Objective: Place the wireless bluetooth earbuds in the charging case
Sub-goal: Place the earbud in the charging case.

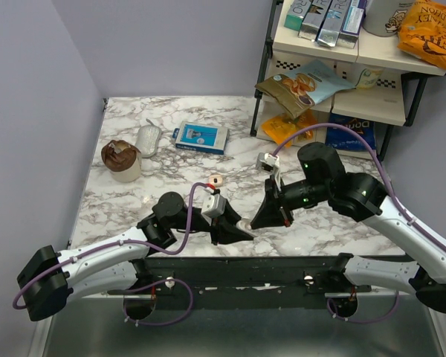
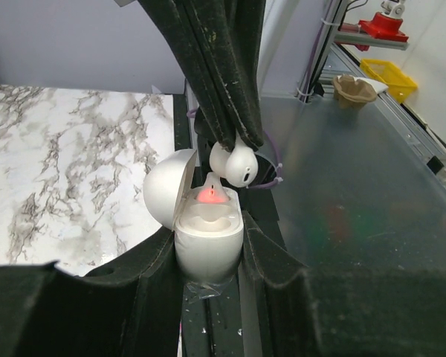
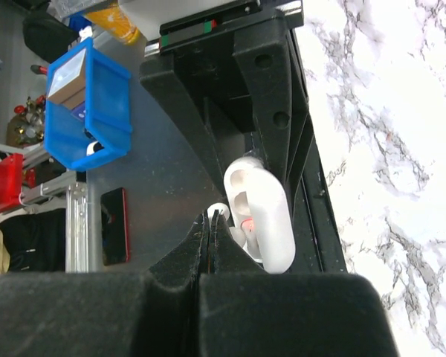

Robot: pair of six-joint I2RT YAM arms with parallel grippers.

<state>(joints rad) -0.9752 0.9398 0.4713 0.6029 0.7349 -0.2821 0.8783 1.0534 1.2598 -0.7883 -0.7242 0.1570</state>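
Observation:
In the left wrist view my left gripper (image 2: pixel 208 249) is shut on the body of the white charging case (image 2: pixel 208 242). The case stands upright with its lid (image 2: pixel 166 192) swung open to the left and a red light glowing inside. My right gripper (image 2: pixel 230 137) comes down from above, shut on a glossy white earbud (image 2: pixel 234 165) that hangs just over the case mouth. The right wrist view shows the same earbud (image 3: pixel 218 210) at the closed fingertips of the right gripper (image 3: pixel 214 217), beside the open case (image 3: pixel 266 216). From above, both grippers (image 1: pixel 241 232) (image 1: pixel 257 221) meet near the table's front edge.
A blue box (image 1: pixel 201 137), a white oval object (image 1: pixel 147 140) and a brown-topped cup (image 1: pixel 121 160) lie at the back left of the marble table (image 1: pixel 334 230). A shelf (image 1: pixel 334 104) with snack bags stands at the back right.

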